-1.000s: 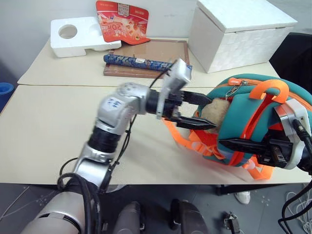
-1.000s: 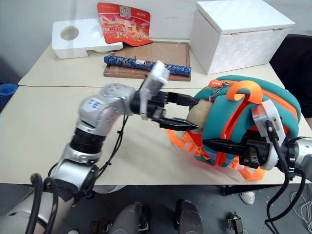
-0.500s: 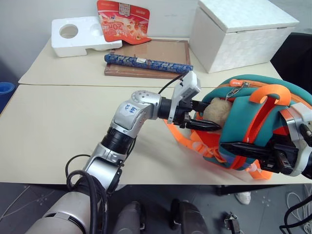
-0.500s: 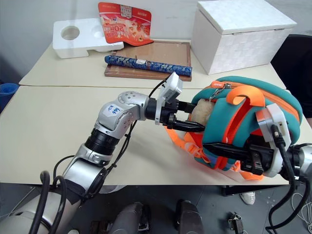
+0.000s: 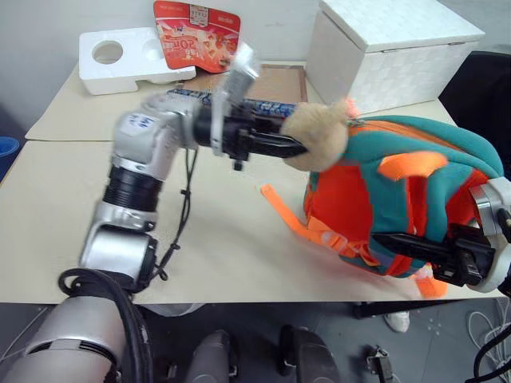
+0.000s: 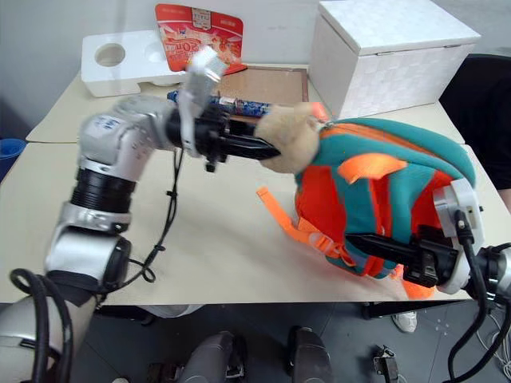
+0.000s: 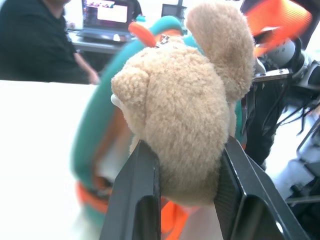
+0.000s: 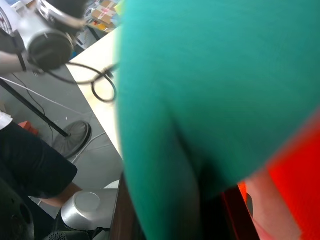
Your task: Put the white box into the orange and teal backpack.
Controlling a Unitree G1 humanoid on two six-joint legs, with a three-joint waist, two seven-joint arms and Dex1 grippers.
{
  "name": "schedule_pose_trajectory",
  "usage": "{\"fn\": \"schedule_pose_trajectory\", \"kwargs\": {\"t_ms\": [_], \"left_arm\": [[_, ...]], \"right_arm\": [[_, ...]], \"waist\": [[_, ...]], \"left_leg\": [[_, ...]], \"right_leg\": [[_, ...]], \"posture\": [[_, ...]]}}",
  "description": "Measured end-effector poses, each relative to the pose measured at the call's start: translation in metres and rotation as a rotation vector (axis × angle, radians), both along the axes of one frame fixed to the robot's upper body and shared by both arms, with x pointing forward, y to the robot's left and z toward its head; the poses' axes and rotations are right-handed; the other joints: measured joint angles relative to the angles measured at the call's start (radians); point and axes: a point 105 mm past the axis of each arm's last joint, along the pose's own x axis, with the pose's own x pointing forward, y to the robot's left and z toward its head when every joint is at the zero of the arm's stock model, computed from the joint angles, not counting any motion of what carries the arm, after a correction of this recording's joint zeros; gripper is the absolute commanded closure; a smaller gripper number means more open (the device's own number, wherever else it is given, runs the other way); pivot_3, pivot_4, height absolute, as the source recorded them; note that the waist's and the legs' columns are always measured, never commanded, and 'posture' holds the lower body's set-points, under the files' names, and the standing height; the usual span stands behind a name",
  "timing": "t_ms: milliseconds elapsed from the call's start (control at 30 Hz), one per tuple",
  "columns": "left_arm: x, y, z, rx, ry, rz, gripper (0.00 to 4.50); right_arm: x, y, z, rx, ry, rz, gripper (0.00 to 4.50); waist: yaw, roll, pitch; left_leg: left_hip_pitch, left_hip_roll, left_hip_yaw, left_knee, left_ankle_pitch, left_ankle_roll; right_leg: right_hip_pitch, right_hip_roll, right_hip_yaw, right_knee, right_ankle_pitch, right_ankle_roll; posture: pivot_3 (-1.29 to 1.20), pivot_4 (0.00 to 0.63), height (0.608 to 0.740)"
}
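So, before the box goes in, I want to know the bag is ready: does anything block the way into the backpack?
Yes, as far as can be seen. The orange and teal backpack has an open mouth, but the plush toy is in the way there. The left pincer clamps the plush toy at its top, and the right pincer grips the backpack's lower side.

At the far left of your tabletop (image 5: pixel 72 207) lies a white foam block (image 5: pixel 120 60) with round holes. Just beside it, a red printed packet (image 5: pixel 192 33) leans at the back edge. A brown framed board (image 6: pixel 267 84) lies flat near the middle, with a blue patterned roll (image 6: pixel 247 106) along its near edge. A large white lidded box (image 5: pixel 387 49) sits at the far right. In your left wrist view, a person in a dark top (image 7: pixel 35 45) sits near a laptop (image 7: pixel 107 17).
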Motion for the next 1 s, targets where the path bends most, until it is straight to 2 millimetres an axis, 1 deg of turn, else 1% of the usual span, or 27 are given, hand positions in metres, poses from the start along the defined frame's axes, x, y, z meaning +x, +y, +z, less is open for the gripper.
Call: {"fn": "schedule_pose_trajectory", "kwargs": {"t_ms": [33,100,133,167,233,300,367,500,600,667,733,767,833,900,967,1000], "left_arm": [[0.004,0.005,-0.005,0.029,-0.028,0.013,3.51],[0.015,0.012,-0.025,0.153,-0.127,0.050,3.51],[0.020,0.017,-0.039,0.215,-0.169,0.068,3.51],[0.024,0.021,-0.050,0.251,-0.173,0.080,3.51],[0.035,0.025,-0.075,0.343,-0.222,0.124,3.51],[0.043,0.023,-0.102,0.412,-0.267,0.147,3.51],[0.045,0.015,-0.121,0.429,-0.277,0.146,3.51],[0.045,0.001,-0.135,0.467,-0.375,0.132,3.51],[0.042,-0.011,-0.144,0.447,-0.386,0.124,3.51],[0.037,-0.017,-0.146,0.426,-0.360,0.118,2.86],[0.033,-0.017,-0.146,0.396,-0.281,0.129,2.39],[0.030,-0.014,-0.145,0.373,-0.232,0.132,2.02],[0.023,-0.003,-0.140,0.328,-0.125,0.138,1.36],[0.019,0.021,-0.129,0.293,-0.047,0.172,0.76],[0.012,0.050,-0.115,0.252,0.025,0.211,0.16],[0.006,0.063,-0.108,0.228,0.065,0.218,0.00]], "right_arm": [[0.001,-0.002,0.000,0.001,-0.003,-0.008,4.50],[0.002,-0.005,0.002,0.007,-0.013,-0.018,4.50],[0.003,-0.007,0.002,0.009,-0.012,-0.027,4.50],[0.003,-0.008,0.001,0.010,-0.011,-0.030,4.50],[0.004,-0.010,0.001,0.015,-0.010,-0.037,4.50],[0.007,-0.013,0.001,0.018,-0.010,-0.047,4.50],[0.009,-0.014,0.002,0.020,-0.017,-0.051,4.50],[0.012,-0.016,0.004,0.024,-0.024,-0.055,4.50],[0.019,-0.016,0.002,0.012,-0.033,-0.067,4.50],[0.027,-0.015,0.003,-0.004,-0.068,-0.083,4.50],[0.036,-0.017,0.001,-0.018,-0.063,-0.111,3.87],[0.040,-0.019,-0.001,-0.028,-0.056,-0.128,3.62],[0.044,-0.026,-0.008,-0.093,-0.039,-0.149,2.89],[0.044,-0.040,-0.010,-0.162,-0.025,-0.165,2.23],[0.040,-0.057,-0.008,-0.208,-0.014,-0.176,1.57],[0.039,-0.066,-0.004,-0.225,-0.014,-0.185,1.23]], "waist": [[0.001,0.000,0.000],[0.004,0.000,0.000],[0.005,0.000,0.000],[0.005,0.000,0.000],[0.005,0.000,0.000],[0.004,0.000,0.000],[0.003,0.000,0.000],[0.002,0.000,0.000],[0.000,0.000,0.000],[0.000,0.000,0.000],[0.000,0.000,0.000],[0.000,0.000,0.000],[-0.001,0.000,0.000],[-0.004,0.000,0.000],[-0.009,0.000,0.000],[-0.010,0.000,0.000]], "left_leg": [[0.000,0.000,0.000,0.000,0.000,0.000],[0.000,-0.001,0.000,0.000,0.000,0.001],[0.000,-0.001,0.000,0.000,-0.001,0.001],[0.000,-0.001,0.000,0.000,-0.001,0.001],[-0.001,-0.001,0.000,0.000,-0.001,0.002],[-0.001,-0.001,0.000,0.000,-0.001,0.002],[-0.002,-0.001,0.000,0.000,-0.002,0.003],[-0.002,0.000,0.000,0.000,-0.002,0.002],[-0.001,0.000,0.001,0.001,-0.002,0.002],[-0.001,0.000,0.001,0.001,-0.002,0.002],[-0.001,0.001,0.001,0.001,-0.002,0.002],[-0.001,0.001,0.001,0.001,-0.002,0.002],[-0.002,0.000,0.001,0.001,-0.002,0.002],[-0.002,0.001,0.002,0.001,-0.002,0.002],[-0.001,0.001,0.003,0.001,-0.002,0.002],[-0.001,0.001,0.003,0.001,-0.002,0.002]], "right_leg": [[0.000,0.000,0.000,0.000,0.000,0.000],[0.001,-0.001,0.000,-0.001,0.000,0.000],[0.001,-0.002,0.001,-0.001,0.000,0.000],[0.001,-0.002,0.002,-0.001,0.000,0.000],[0.001,-0.003,0.003,-0.002,0.000,0.000],[0.001,-0.004,0.004,-0.002,0.001,0.001],[0.000,-0.004,0.003,-0.002,0.001,0.001],[0.000,-0.004,0.003,-0.003,0.001,0.001],[0.000,-0.005,0.003,-0.002,0.001,0.001],[0.000,-0.004,0.003,-0.002,0.001,0.001],[0.000,-0.004,0.003,-0.002,0.001,0.001],[0.000,-0.004,0.003,-0.002,0.001,0.001],[-0.002,-0.003,0.003,0.000,0.001,0.001],[-0.003,-0.001,0.003,0.004,0.001,0.001],[-0.002,-0.001,0.002,0.004,0.001,0.001],[-0.002,0.000,0.002,0.004,0.001,0.001]], "posture": [[0.00,0.150,0.740],[0.00,0.150,0.740],[0.00,0.150,0.740],[0.00,0.150,0.740],[0.00,0.150,0.740],[0.00,0.150,0.740],[0.00,0.150,0.740],[0.00,0.150,0.740],[0.00,0.150,0.740],[0.00,0.150,0.740],[0.00,0.150,0.740],[0.00,0.150,0.740],[0.00,0.150,0.740],[0.00,0.150,0.740],[0.00,0.150,0.740],[0.00,0.150,0.740]]}}
